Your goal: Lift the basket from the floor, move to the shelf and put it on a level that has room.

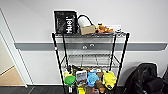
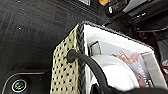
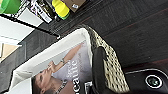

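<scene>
The basket [image 2: 64, 75] has beige perforated sides and a white lining, with a magazine lying inside. It hangs above the floor [image 2: 30, 32], dark carpet with a thin red line. My left gripper [image 2: 86, 65] is shut on the basket's black handle at one side. My right gripper [image 3: 99, 68] is shut on the other side of the basket [image 3: 113, 75]. Straight ahead stands the shelf [image 1: 57, 57], a black wire rack against a white wall. Its middle level [image 1: 90, 62] is bare wire grid.
The top tier carries a black Huel bag [image 1: 65, 22], a small cardboard box [image 1: 87, 30] and orange toys [image 1: 103, 29]. Colourful toys [image 1: 91, 78] crowd the lower tier. A black bag [image 1: 145, 78] lies right of the rack. A doorway [image 1: 7, 72] opens at left.
</scene>
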You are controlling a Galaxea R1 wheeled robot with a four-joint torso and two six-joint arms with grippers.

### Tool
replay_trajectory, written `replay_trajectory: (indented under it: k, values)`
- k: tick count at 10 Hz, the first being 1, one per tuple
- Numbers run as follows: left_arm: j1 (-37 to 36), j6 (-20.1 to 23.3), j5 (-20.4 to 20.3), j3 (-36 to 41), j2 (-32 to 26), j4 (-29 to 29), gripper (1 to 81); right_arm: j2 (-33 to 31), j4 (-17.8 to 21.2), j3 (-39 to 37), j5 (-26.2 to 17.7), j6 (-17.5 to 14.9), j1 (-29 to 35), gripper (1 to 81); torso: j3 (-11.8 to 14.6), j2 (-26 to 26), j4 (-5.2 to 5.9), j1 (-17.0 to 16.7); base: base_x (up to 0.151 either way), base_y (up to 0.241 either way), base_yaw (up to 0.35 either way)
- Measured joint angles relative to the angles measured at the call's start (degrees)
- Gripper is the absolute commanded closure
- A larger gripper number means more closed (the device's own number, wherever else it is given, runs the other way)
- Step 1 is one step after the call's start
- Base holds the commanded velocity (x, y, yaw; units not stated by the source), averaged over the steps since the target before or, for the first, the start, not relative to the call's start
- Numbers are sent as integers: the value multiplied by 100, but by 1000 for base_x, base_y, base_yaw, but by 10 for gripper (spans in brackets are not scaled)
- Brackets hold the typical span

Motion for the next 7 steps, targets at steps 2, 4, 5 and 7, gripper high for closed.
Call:
replay_trajectory:
  k: [2, 4, 5, 7]
  values:
    - [-1, 1, -6, 0, -5, 0, 811, 2, 0, 0, 7, 0, 6, 811, 0, 0, 0, 2, 138, 0, 0]
    - [-1, 0, -9, 0, -2, 0, 811, 2, 0, 0, 11, 0, 6, 811, 0, 0, 0, 2, 138, 0, 0]
    - [-1, 0, 0, 0, -2, 0, 811, 2, 0, 0, 0, 0, 4, 811, 0, 0, 0, 2, 138, 0, 0]
    - [-1, 1, -2, 0, -2, 0, 811, 0, 0, 0, 5, -2, 4, 811, 0, 0, 0, 2, 138, 0, 0]
